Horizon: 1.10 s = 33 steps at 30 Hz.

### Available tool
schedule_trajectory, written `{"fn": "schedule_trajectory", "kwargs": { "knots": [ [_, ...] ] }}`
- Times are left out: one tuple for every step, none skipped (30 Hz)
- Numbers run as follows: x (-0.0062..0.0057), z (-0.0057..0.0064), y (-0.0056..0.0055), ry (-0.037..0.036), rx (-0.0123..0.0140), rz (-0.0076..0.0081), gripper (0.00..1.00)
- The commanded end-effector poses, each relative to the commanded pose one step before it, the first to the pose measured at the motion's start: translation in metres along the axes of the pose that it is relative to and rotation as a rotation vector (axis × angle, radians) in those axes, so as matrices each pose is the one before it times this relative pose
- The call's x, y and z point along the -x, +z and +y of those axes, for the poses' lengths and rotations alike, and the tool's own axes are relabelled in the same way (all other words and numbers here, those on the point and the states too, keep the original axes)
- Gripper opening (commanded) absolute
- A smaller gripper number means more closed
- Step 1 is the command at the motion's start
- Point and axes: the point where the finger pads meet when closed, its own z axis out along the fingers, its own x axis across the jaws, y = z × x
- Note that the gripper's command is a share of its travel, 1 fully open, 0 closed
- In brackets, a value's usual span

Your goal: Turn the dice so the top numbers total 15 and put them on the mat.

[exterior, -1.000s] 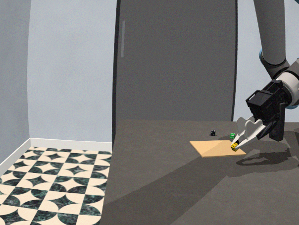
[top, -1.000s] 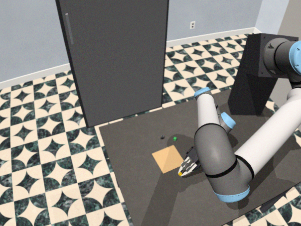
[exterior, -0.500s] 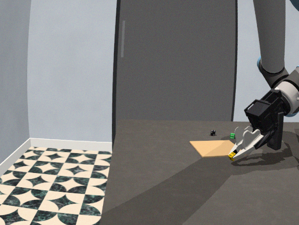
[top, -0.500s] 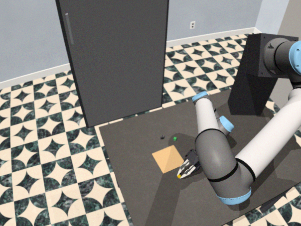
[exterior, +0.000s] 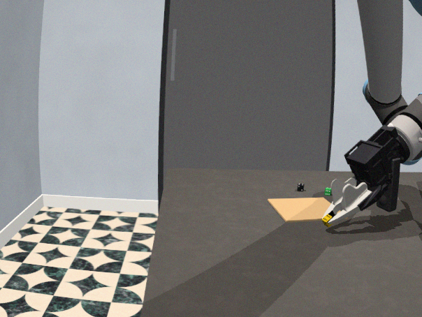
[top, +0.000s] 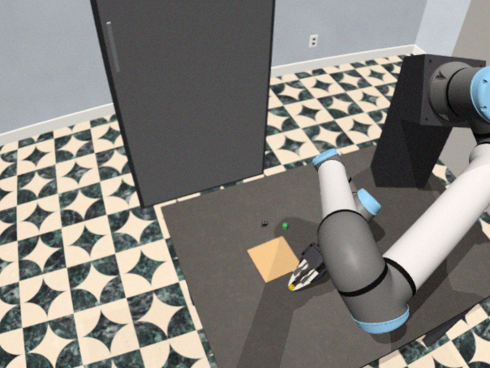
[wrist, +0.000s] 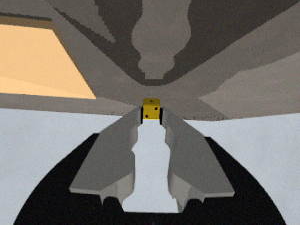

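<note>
The gripper is clamped on the yellow die, tilted low over the table just off the mat's near corner, probably to set the die down turned. Farther back, the green die and black die, small hard cubes, sit beyond the flat tan mat.
</note>
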Motion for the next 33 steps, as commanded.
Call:
{"fn": "schedule_trajectory", "kwargs": {
  "knots": [
    [0.00008,-0.00064,0.00167,-0.00134,0.00148,0.00178,0.0],
    [0.0,0.0,0.0,0.0,0.0,0.0,0.0],
    [0.0,0.0,0.0,0.0,0.0,0.0,0.0],
    [0.0,0.0,0.0,0.0,0.0,0.0,0.0],
    [0.0,0.0,0.0,0.0,0.0,0.0,0.0],
    [0.0,0.0,0.0,0.0,0.0,0.0,0.0],
    [0.0,0.0,0.0,0.0,0.0,0.0,0.0],
    [0.0,0.0,0.0,0.0,0.0,0.0,0.0],
    [0.0,0.0,0.0,0.0,0.0,0.0,0.0],
    [0.0,0.0,0.0,0.0,0.0,0.0,0.0],
    [0.0,0.0,0.0,0.0,0.0,0.0,0.0],
    [0.0,0.0,0.0,0.0,0.0,0.0,0.0],
    [0.0,0.0,0.0,0.0,0.0,0.0,0.0],
    [0.0,0.0,0.0,0.0,0.0,0.0,0.0],
    [0.0,0.0,0.0,0.0,0.0,0.0,0.0],
    [0.0,0.0,0.0,0.0,0.0,0.0,0.0],
    [0.0,0.0,0.0,0.0,0.0,0.0,0.0],
    [0.0,-0.00002,0.00002,0.0,0.0,0.0,0.0],
    [0.0,-0.00006,0.00004,0.0,0.0,0.0,0.0],
    [0.0,-0.0001,0.00007,0.0,0.0,0.0,0.0],
    [0.0,-0.00016,0.00011,0.0,0.0,0.0,0.0],
    [0.0,-0.00022,0.00015,0.0,0.0,0.0,0.0],
    [0.0,-0.00028,0.00019,0.0,0.0,0.0,0.0],
    [0.0,0.0,0.0,0.0,0.0,0.0,0.0],
    [0.0,0.0,0.0,0.0,0.0,0.0,0.0],
    [0.0,-0.00034,0.00024,0.0,0.0,0.0,0.0],
    [0.0,-0.0004,0.00028,0.0,0.0,0.0,0.0],
    [0.0,-0.00045,0.00032,0.0,0.0,0.0,0.0],
    [0.0,-0.0005,0.00035,0.0,0.0,0.0,0.0],
    [0.0,-0.00054,0.00038,0.0,0.0,0.0,0.0],
    [0.0,-0.00057,0.0004,0.0,0.0,0.0,0.0],
    [0.0,-0.00059,0.00041,0.0,0.0,0.0,0.0],
    [0.0,-0.0006,0.00042,0.0,0.0,0.0,0.0]
  ]
}}
